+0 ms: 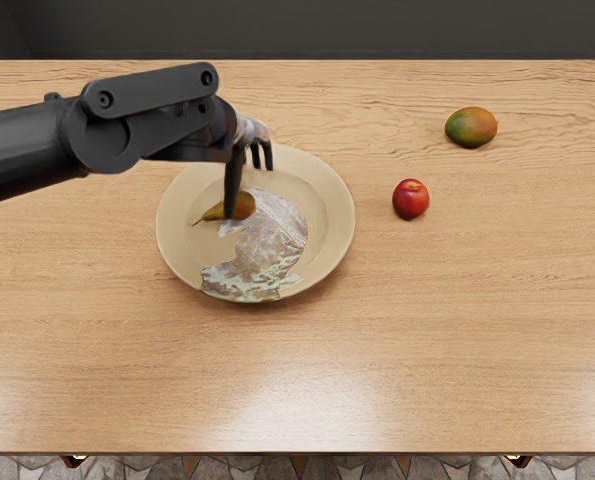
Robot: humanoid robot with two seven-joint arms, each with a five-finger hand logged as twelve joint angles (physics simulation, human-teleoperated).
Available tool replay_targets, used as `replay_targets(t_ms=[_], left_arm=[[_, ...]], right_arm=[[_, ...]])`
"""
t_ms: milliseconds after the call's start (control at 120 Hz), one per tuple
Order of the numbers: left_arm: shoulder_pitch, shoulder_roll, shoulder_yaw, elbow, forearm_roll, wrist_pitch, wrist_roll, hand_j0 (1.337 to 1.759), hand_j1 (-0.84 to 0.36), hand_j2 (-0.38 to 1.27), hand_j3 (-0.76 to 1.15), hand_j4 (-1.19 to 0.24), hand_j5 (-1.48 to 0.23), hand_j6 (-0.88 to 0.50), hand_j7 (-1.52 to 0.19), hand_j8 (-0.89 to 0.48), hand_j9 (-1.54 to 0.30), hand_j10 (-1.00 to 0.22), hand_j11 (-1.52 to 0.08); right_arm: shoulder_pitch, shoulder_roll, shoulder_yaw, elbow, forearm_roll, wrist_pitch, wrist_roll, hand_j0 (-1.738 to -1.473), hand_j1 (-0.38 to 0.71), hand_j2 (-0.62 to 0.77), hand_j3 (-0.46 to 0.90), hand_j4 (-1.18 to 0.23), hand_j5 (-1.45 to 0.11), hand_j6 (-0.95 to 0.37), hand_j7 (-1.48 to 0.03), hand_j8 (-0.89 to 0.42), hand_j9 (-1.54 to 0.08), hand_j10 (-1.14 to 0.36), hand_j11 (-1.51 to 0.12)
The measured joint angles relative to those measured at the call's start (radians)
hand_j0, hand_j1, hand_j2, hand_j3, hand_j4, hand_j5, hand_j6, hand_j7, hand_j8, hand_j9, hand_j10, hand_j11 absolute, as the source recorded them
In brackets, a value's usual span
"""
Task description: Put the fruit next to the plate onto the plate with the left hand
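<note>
A tan plate with a mottled grey-white patch lies left of the table's middle. On its left half rests a small yellow-brown pear-like fruit, its stem pointing left. My left hand hangs over the plate's back middle part, its arm coming in from the left edge. Its fingers are spread and point down. One long digit reaches down across the front of the fruit and touches it; the others are clear of it. The right arm is out of view.
A red apple sits on the table just right of the plate. A green-orange mango lies farther back right. The wooden table stretches wide in front of the plate.
</note>
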Motion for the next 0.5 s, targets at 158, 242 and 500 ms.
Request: replay_targets(t_ms=[158,242,500], left_arm=[[0.001,0.092,-0.008,0.009,-0.188,-0.058,0.000,1.657,0.21,0.10,0.00,-0.15,-0.22,-0.11,-0.22,-0.09,-0.21,-0.12,-0.21],[0.033,0.183,-0.048,0.007,-0.264,-0.175,0.000,1.657,0.26,0.07,0.00,-0.10,-0.15,-0.08,-0.15,-0.06,-0.14,-0.08,-0.14],[0.132,0.476,-0.242,0.006,-0.392,-0.292,0.000,1.658,0.32,0.02,0.00,-0.03,-0.04,-0.02,-0.04,-0.02,-0.04,-0.03,-0.05]], right_arm=[[0.000,0.000,0.000,0.000,0.000,0.000,0.000,-1.658,-0.31,-0.01,0.00,-0.03,-0.04,-0.03,-0.04,-0.03,-0.04,-0.03,-0.04],[0.000,0.000,0.000,0.000,0.000,0.000,0.000,-1.658,-0.31,-0.01,0.00,-0.03,-0.04,-0.03,-0.04,-0.03,-0.04,-0.03,-0.04],[0.004,0.000,-0.001,0.001,0.000,0.000,-0.001,-1.658,-0.31,-0.01,0.00,-0.03,-0.04,-0.03,-0.04,-0.03,-0.04,-0.03,-0.04]])
